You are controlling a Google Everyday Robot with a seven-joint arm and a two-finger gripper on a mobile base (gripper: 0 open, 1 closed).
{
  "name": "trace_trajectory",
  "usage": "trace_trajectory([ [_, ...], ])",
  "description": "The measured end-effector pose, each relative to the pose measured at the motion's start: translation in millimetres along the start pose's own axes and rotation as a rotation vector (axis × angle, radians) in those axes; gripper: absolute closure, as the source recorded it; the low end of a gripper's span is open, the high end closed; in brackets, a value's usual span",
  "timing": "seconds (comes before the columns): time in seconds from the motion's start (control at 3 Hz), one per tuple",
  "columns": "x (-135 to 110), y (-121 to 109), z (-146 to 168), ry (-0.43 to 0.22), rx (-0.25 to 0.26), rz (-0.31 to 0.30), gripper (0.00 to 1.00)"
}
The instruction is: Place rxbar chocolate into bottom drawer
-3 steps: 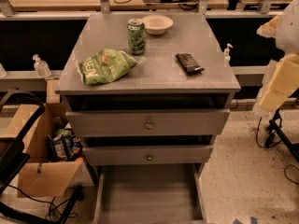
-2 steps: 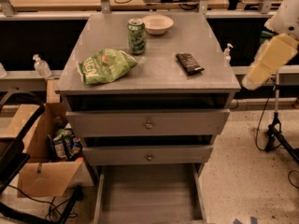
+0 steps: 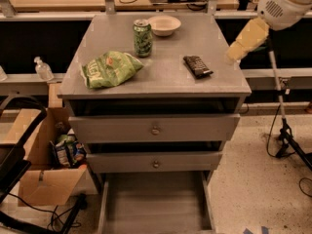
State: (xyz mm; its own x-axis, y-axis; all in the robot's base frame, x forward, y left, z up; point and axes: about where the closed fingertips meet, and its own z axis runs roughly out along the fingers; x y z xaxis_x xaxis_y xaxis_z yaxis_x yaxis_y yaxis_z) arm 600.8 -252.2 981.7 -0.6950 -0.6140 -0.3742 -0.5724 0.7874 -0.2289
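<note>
Rxbar chocolate (image 3: 197,66) lay flat on the right side of the grey cabinet top (image 3: 161,79), in the same spot as a moment before, with nothing holding it. The gripper (image 3: 242,42), a pale yellowish shape at the end of the white arm (image 3: 285,4), hung in the air over the cabinet's right edge, to the right of the bar and apart from it; whether it was clenched or released could not be told. It had come in from the right since the earlier frame, when it sat out past the side of the cabinet, and it now stood closer to the bar. Further left on the top, the green can (image 3: 142,38), the pale bowl (image 3: 164,25) behind it and the crumpled green chip bag (image 3: 111,68) had not moved. Below, the two drawers with round knobs (image 3: 155,129) were closed or nearly so, and the bottom drawer (image 3: 156,199) stood pulled out, its plain floor bare as before. A cardboard box (image 3: 44,179) sat on the floor to the cabinet's left.
</note>
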Motion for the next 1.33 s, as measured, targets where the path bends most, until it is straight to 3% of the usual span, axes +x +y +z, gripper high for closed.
trace_trajectory([
  [0.67,-4.0,4.2,6.4,-0.015,-0.029,0.045,0.0],
  [1.0,-36.7,11.4,33.5,-0.065,-0.093,0.126,0.0],
  [1.33,-70.5,8.3,79.3,-0.04,-0.107,0.259,0.0],
])
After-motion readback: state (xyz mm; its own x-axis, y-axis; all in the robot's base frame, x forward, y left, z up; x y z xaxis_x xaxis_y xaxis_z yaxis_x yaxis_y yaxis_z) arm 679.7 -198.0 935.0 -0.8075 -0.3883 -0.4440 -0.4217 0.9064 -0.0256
